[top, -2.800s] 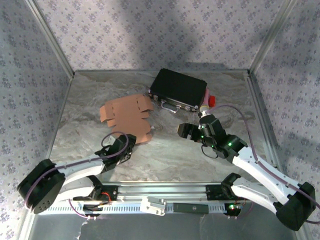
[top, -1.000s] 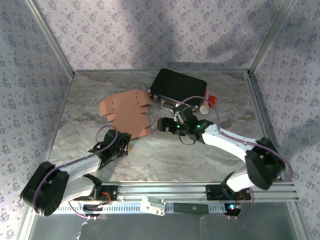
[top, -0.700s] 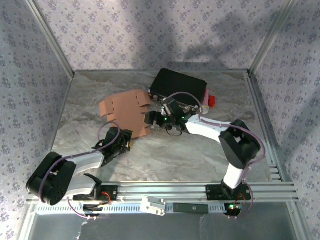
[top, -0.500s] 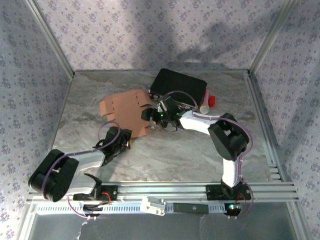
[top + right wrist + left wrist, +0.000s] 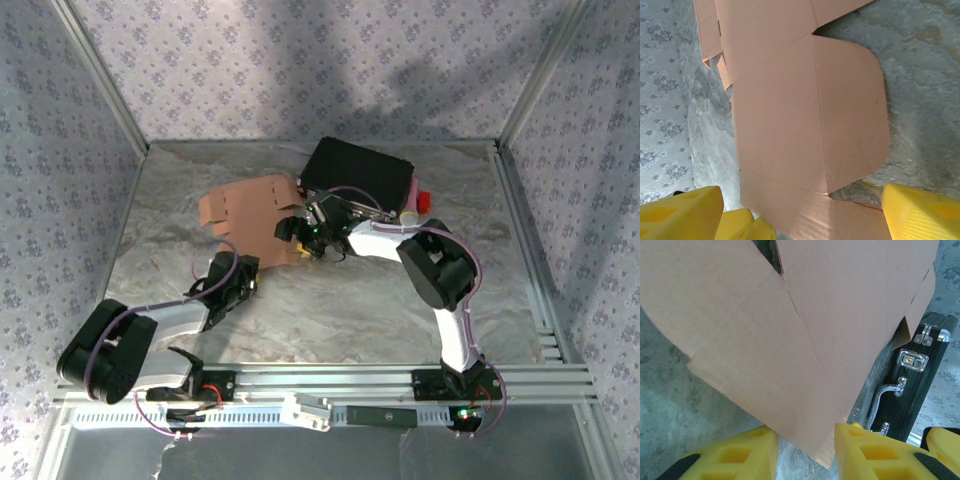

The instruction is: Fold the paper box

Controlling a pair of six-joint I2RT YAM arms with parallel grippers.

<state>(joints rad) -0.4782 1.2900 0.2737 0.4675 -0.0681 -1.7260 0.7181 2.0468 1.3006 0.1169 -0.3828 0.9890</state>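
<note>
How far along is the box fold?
Done: nothing. The paper box lies as a flat, unfolded sheet on the table beside the black case.
In hand: the left claw straddles the sheet's near corner with its jaws apart. The right claw, open wide, sits at the rounded flap on the sheet's right side. Neither grips it yet.
Left: every fold and tab.

Black case point(image 5: 358, 172) (at rear), marbled table point(image 5: 340, 320)
</note>
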